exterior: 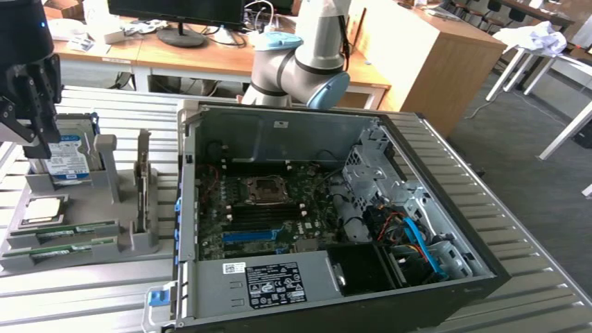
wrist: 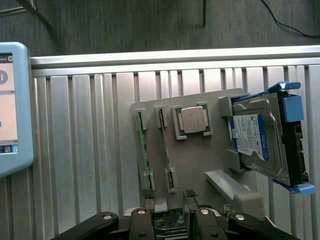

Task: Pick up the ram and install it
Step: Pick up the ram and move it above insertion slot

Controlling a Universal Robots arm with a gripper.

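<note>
Here we are on the exterior view, perched high and looking down at a slant across the ribbed grey metal surface [exterior: 93, 291]. We're far enough back to take in the whole open black computer case [exterior: 277, 135] in the middle, with wooden office desks [exterior: 185, 52] beyond. At the exterior view's left stands the grey plastic parts holder [exterior: 97, 208] carrying the silver hard drive with its blue-white label [exterior: 69, 161], and the dark hand [exterior: 37, 142] looms large at that edge. Now the wrist view: we ride just above the hand, staring straight down, close in. Both views share that holder, the drive and the slats around them.
</note>
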